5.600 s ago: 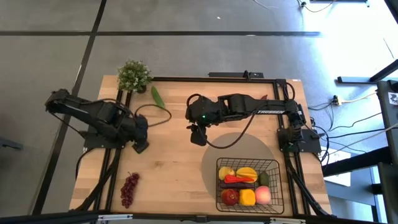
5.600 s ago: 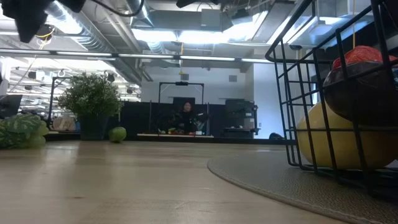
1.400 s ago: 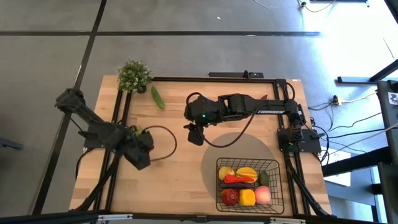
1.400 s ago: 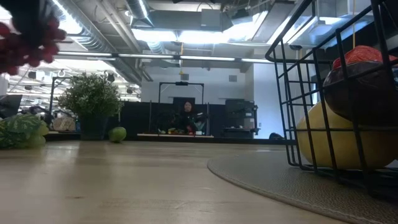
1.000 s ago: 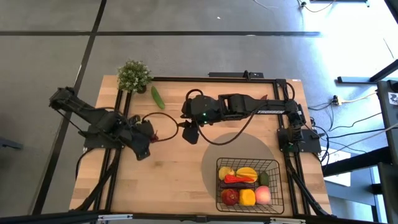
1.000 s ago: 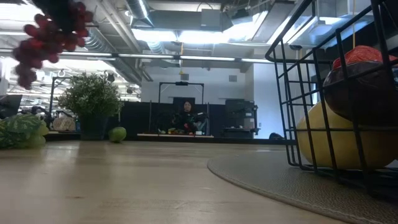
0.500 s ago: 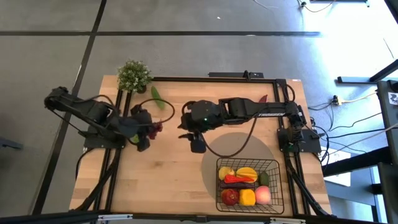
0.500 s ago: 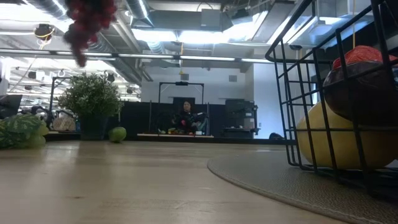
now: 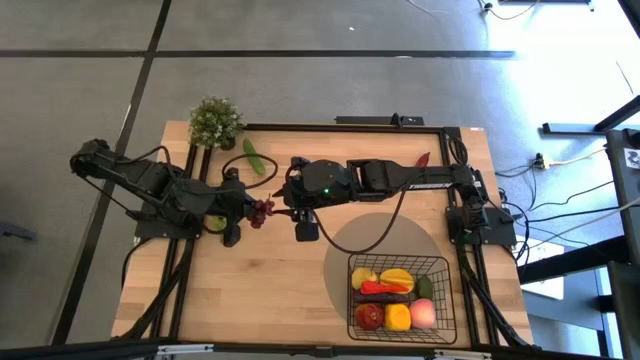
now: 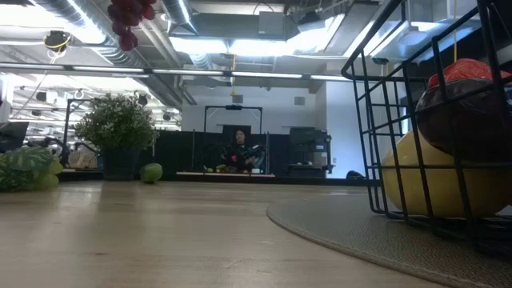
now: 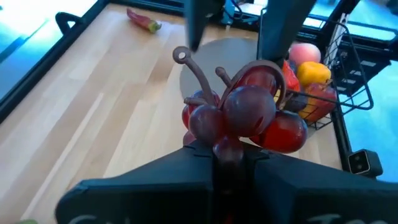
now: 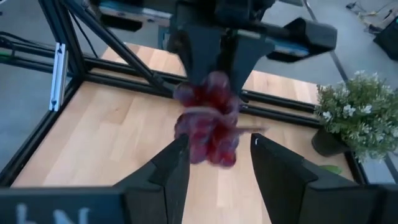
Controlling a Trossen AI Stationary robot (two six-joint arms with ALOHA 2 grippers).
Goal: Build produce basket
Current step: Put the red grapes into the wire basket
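A bunch of dark red-purple grapes [image 9: 263, 211] [image 11: 242, 115] hangs in the air over the table's left middle, with my left gripper [image 9: 248, 211] [image 11: 229, 163] shut on it. My right gripper [image 9: 281, 207] [image 12: 217, 146] faces it from the table's right, open, one finger on either side of the bunch's free end [image 12: 208, 127]. The black wire basket [image 9: 444, 300] stands at the near right on a grey round mat. It holds a red apple, yellow fruit, a peach and other produce. In the low view the grapes [image 10: 132, 14] show at the top edge. My left gripper pinches the lower end of the bunch [image 11: 227, 148] between its two shut fingers. The fingers come from the table's left, slanting a little downward. The bunch sticks out ahead of the fingers with its hooked stem [image 11: 181, 56] pointing away, lifted clear of the table. My right gripper: I cannot tell whether its fingertips [image 12: 180, 155] touch the grapes.
A cucumber [image 9: 256, 157] lies near the potted plant [image 9: 215, 122] at the far left corner. A red chili [image 9: 423, 158] lies at the far right. Something green [image 9: 215, 222] lies under my left arm. Bare wood lies at the near left.
My left gripper has risen and gone toward the table's right with the grapes and has tipped up from pointing steeply down. The bunch now sticks out forward toward my right gripper. My right gripper has rolled about its own line and edged toward the grapes.
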